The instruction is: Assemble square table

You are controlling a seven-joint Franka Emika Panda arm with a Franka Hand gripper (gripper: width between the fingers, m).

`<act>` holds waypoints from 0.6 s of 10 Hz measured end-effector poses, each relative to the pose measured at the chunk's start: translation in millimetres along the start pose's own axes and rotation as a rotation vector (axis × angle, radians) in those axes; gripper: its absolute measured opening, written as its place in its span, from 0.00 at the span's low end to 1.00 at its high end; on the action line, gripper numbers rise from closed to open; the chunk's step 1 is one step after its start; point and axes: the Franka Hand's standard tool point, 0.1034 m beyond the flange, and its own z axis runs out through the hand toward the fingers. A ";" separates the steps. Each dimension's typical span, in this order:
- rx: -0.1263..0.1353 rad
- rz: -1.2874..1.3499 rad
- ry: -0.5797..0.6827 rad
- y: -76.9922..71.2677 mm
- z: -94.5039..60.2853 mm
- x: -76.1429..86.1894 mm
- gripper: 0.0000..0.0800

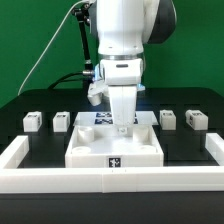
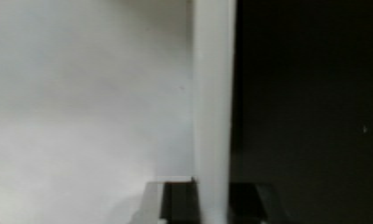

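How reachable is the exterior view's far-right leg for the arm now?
Probably yes, though not at once: the gripper is shut on the tabletop's raised edge. The leg lies in the open, apart from its neighbour, nothing over it.

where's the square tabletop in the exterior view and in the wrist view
Exterior view: the tabletop lies mid-picture, right under the arm.
Wrist view: the tabletop is the pale surface filling about half the picture, ending at its raised edge.
Shared landmark: the pincer, closed on that raised edge.
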 end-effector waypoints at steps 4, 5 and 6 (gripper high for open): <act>-0.012 -0.025 0.011 12.9 -1.1 25.8 0.07; -0.017 -0.030 0.015 17.3 -0.8 35.6 0.07; -0.023 -0.033 0.019 23.2 -0.2 47.4 0.07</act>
